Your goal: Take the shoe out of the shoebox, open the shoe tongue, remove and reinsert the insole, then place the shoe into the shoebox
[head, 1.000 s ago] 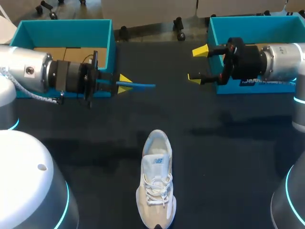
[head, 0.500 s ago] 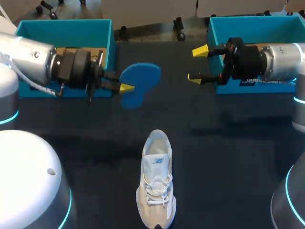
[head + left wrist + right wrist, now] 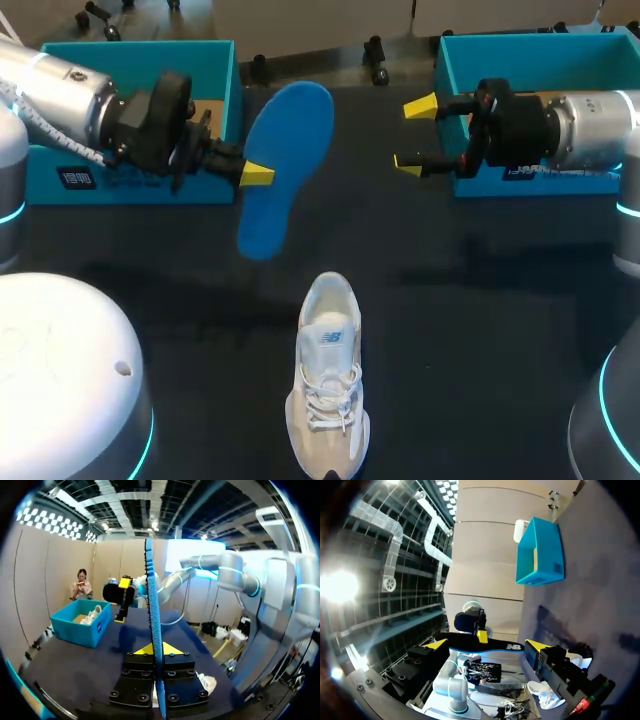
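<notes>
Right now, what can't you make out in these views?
- Head view: the shoe has its near end cut off by the bottom edge.
- Head view: my left arm covers much of the left shoebox inside.
- Head view: the left gripper shows one yellow tip; the insole hides the other.
- Left wrist view: the left gripper's body hides nearly all of the shoe.

Robot lab / test cell. Evidence: 2 industrial arms, left arm [image 3: 60,95] & right arm [image 3: 590,125], silver w/ black joints & cyan light rings, come in from either side over 1 work table [image 3: 480,330] w/ plain dark cover. Props laid out like a trial setup: 2 matching teal boxes, left box [image 3: 130,60] & right box [image 3: 520,50], at far edge; 1 white shoe [image 3: 328,380] alone near front, mid-table.
</notes>
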